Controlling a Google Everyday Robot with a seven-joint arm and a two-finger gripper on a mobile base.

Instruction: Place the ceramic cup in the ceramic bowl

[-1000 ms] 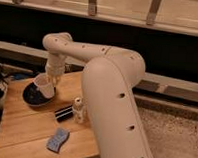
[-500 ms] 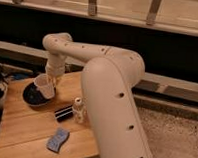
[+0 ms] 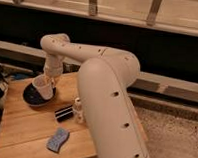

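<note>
The ceramic cup (image 3: 41, 87), small, white and without a handle, hangs tilted over the right part of the ceramic bowl (image 3: 30, 96). The bowl is a wide dark dish at the left of the wooden table (image 3: 25, 123). My gripper (image 3: 51, 79) reaches down from the white arm (image 3: 79, 51) and is shut on the cup's rim on its right side. The cup's base is at or just above the bowl's inside; I cannot tell whether it touches.
A slim white bottle (image 3: 78, 109) stands right of the bowl, close to my arm's big link. A black flat object (image 3: 64, 113) lies beside it. A blue sponge (image 3: 57, 140) lies near the table's front edge. Dark clutter sits off the table's left side.
The cup and gripper have sunk slightly toward the bowl. Nothing else has moved.
</note>
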